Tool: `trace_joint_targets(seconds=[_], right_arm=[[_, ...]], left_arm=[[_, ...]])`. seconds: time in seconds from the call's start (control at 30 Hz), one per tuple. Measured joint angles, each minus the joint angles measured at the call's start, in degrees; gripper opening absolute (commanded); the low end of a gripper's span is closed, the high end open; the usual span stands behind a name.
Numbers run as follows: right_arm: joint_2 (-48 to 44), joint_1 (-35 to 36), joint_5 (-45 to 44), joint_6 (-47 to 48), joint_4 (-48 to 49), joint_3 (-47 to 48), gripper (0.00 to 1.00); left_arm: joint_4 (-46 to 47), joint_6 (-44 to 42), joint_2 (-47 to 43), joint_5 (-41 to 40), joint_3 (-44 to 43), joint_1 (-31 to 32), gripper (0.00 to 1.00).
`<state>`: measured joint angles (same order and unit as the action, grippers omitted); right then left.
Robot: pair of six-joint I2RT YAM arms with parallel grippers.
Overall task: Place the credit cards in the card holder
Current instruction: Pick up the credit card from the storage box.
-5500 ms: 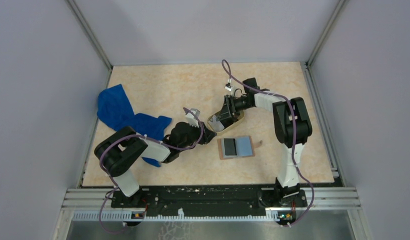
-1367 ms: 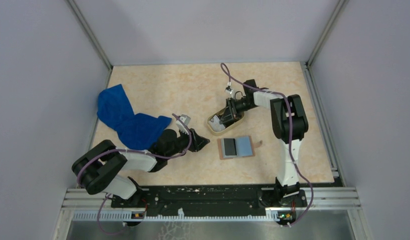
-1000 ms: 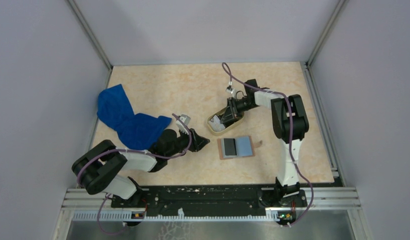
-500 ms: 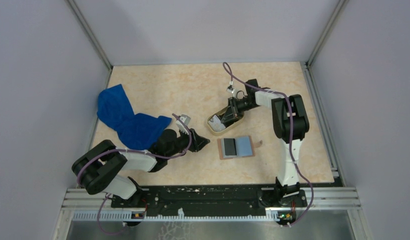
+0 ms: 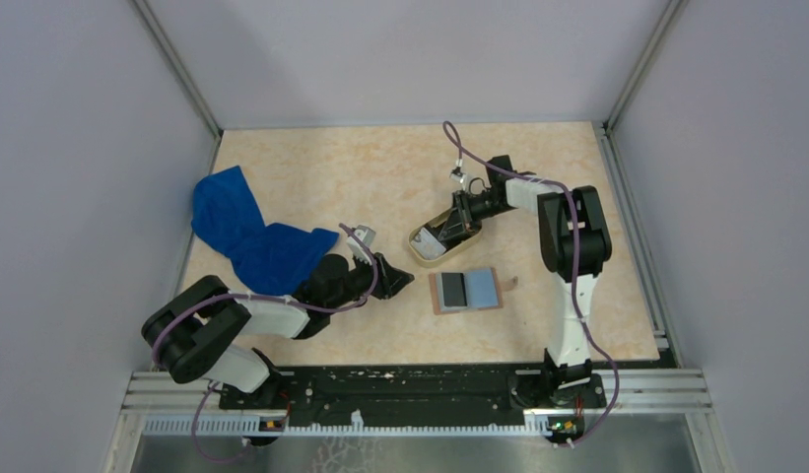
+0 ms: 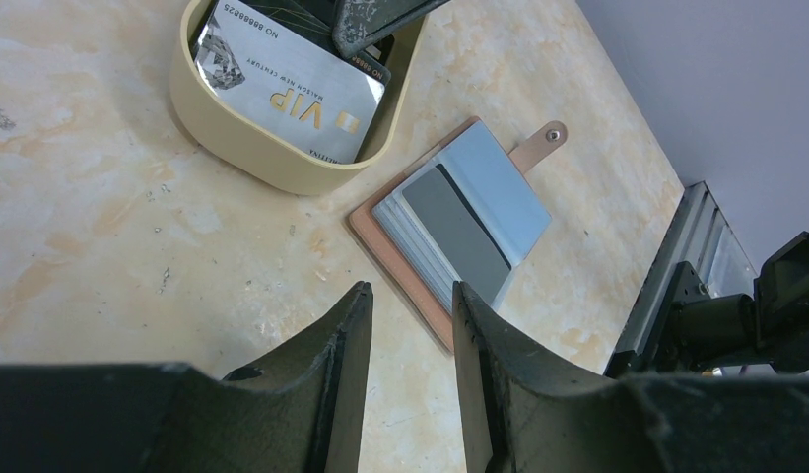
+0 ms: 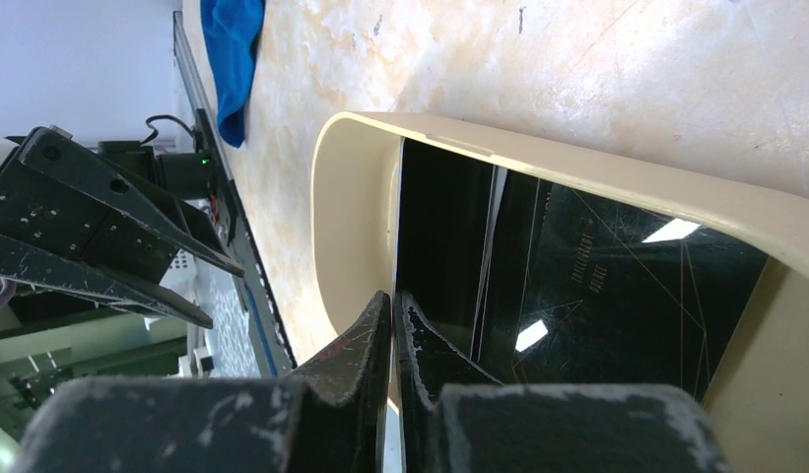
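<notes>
- The salmon-tan flat leather card holder (image 5: 466,291) is seen lying open on the beige marbled table (image 5: 331,168), its grey-blue inner face turned up, just beside the near end of the oval cream rimmed tray (image 5: 418,239).
- A dark grey card (image 6: 455,213) is seen on one half of the holder's inner face, and a small snap tab (image 6: 540,144) sticks out from the holder's far edge.
- The silver-white rectangular card printed "VIP" (image 6: 292,87) is seen lying tilted inside the tray, with the glossy black rectangular card (image 7: 597,286) in the tray with it.
- The right end effector (image 7: 392,301) is lowered into the tray, against the inner wall at one end. Its fingers are pressed almost together, with only a hairline slit between them. The edge of the glossy black card is pinched there.
- The left end effector (image 6: 410,296) is held low over bare table, near the tray and the holder but touching neither. Its fingers are parted by a moderate gap and nothing is held between them.
- A crumpled blue cloth (image 5: 252,232) lies on the left side of the table, well apart from the tray.
</notes>
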<state>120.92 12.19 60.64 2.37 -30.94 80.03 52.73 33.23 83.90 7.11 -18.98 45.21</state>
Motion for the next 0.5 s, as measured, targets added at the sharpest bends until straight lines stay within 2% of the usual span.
trace_joint_targets(seconds=[0.17,0.5], right_arm=[[0.0,0.0,-0.1,0.0,0.0,0.0,0.0],[-4.1,-3.3,-1.3,-0.7,1.5,-1.3,0.0]], left_arm=[[0.0,0.0,0.0,0.0,0.0,0.0,0.41],[0.0,0.0,0.0,0.2,0.0,0.0,0.43]])
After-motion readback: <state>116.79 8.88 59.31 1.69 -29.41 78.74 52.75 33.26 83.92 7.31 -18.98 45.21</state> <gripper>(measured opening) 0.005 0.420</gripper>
